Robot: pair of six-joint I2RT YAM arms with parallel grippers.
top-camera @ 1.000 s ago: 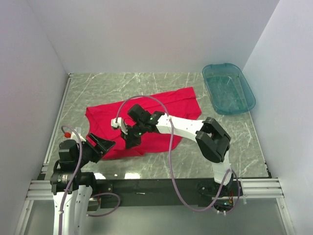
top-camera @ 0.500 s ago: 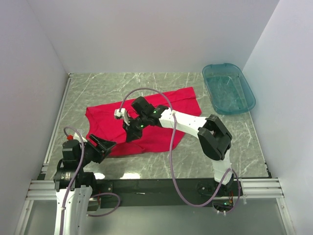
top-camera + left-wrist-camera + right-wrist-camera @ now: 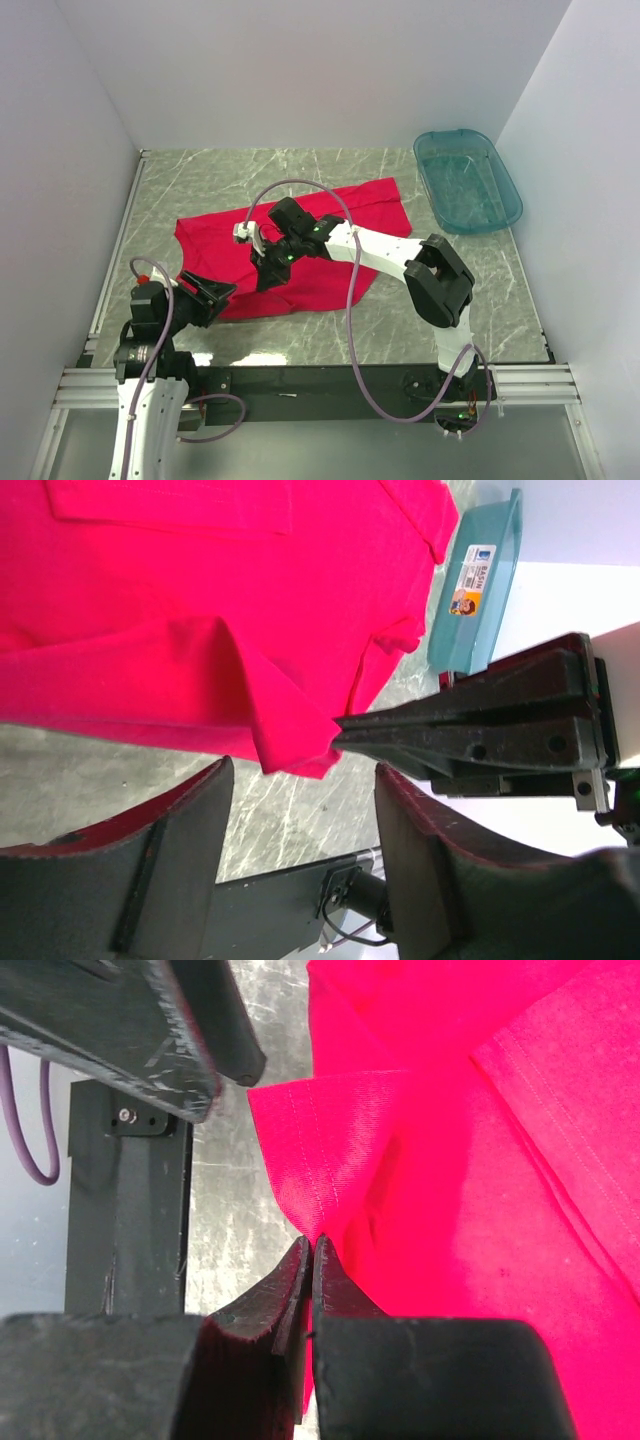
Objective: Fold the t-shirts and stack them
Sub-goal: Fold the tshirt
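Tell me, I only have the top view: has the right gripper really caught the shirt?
Observer: Yes. In the right wrist view the right gripper is shut on a raised fold of the shirt.
Operator: And the left one, is it holding anything?
Observer: No. In the left wrist view the left gripper is open. The shirt's corner shows in the gap ahead of it, ungripped.
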